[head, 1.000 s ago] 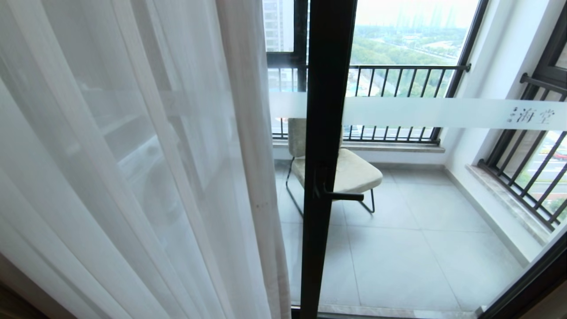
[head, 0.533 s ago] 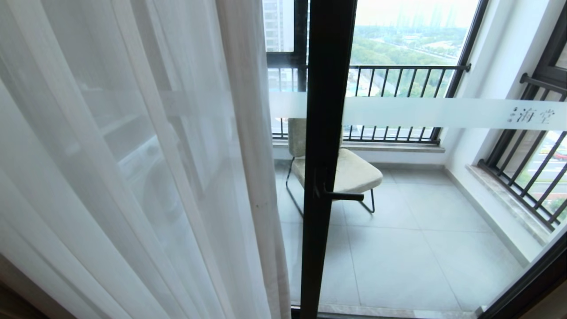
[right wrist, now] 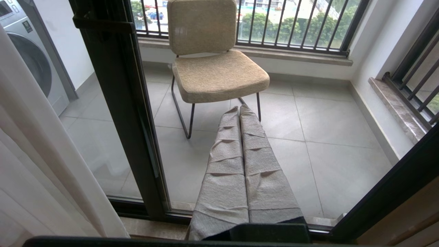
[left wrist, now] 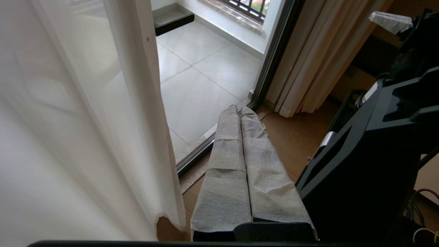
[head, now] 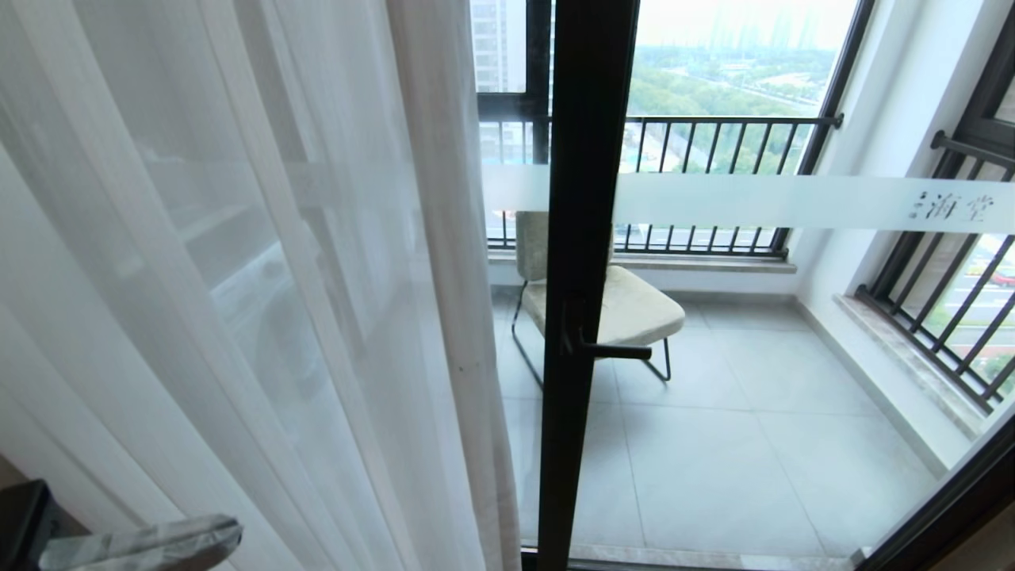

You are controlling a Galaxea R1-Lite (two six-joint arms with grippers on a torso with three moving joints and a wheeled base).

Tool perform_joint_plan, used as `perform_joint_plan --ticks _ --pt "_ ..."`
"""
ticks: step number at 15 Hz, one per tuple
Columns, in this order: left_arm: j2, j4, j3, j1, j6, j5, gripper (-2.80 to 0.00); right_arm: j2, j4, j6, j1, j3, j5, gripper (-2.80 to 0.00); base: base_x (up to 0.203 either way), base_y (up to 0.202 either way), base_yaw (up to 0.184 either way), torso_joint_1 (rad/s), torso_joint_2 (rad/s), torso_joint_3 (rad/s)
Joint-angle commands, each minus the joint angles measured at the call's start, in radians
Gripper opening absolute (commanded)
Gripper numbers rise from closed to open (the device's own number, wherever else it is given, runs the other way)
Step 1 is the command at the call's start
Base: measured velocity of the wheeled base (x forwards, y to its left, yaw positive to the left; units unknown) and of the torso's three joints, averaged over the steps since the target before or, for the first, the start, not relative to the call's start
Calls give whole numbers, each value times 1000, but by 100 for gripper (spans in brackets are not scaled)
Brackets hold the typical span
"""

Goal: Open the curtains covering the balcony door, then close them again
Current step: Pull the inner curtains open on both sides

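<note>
A white sheer curtain (head: 238,277) hangs over the left part of the balcony door (head: 587,238). The right glass pane, with its frosted band (head: 793,202) and black lever handle (head: 614,350), is uncovered. In the left wrist view the sheer curtain (left wrist: 85,120) hangs just beside my left gripper (left wrist: 239,108), and the beige drape (left wrist: 319,61) is gathered past the door's far edge. My left gripper (head: 226,530) is shut and empty, low at the bottom left in front of the sheer. Shut and empty too, my right gripper (right wrist: 239,109) points at the lower glass.
Behind the glass stand a beige chair (right wrist: 212,58) and a washing machine (right wrist: 27,58) on the tiled balcony, with black railings (head: 714,143) beyond. My own black base (left wrist: 370,164) sits on the wooden floor close to the left gripper.
My left gripper has come up into the bottom left corner of the head view, in front of the sheer curtain. The curtain and door have not moved.
</note>
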Motion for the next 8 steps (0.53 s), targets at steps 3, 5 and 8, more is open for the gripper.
perform_joint_plan --ticks 3,5,8 --pt "230 -42 -119 -18 2 18 -280 0 0 -1 1 0 0 -280 0 0 0 0 0 0" --pt "287 -45 -182 -20 -3 40 -280 0 0 -1 1 0 0 -280 0 0 0 0 0 0" --pt "353 -47 -238 -65 -7 45 -280 0 0 -1 1 0 0 -280 0 0 0 0 0 0"
